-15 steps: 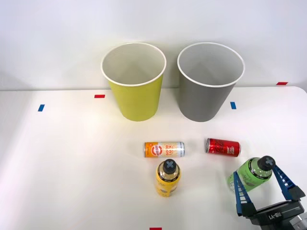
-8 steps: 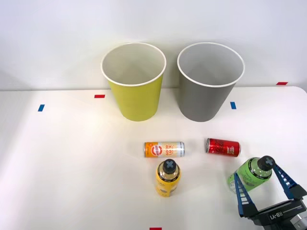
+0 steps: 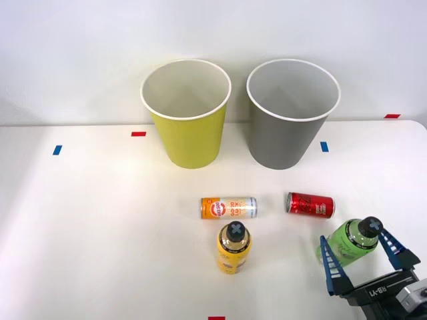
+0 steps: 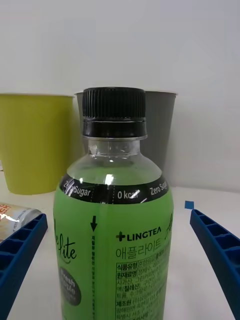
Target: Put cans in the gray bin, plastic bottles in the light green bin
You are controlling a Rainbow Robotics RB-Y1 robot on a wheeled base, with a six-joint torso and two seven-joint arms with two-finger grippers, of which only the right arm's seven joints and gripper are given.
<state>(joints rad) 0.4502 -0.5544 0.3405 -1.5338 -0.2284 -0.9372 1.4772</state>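
Your right pincer (image 3: 361, 257) is spread wide and grasping nothing, with the green bottle (image 3: 349, 241) standing upright on the tabletop (image 3: 100, 220) between its two blue fingers (image 4: 22, 250), a clear gap on each side; the bottle's long axis runs vertical, so I judge that closing straight in on the body below the shoulder is what the grasp calls for. From there the light green bin (image 3: 186, 113) lies ahead and well to the left, past the red can (image 3: 310, 205) and the orange can (image 3: 229, 207), both lying on their sides; the gray bin (image 3: 292, 112) is the nearer one, so don't stop short
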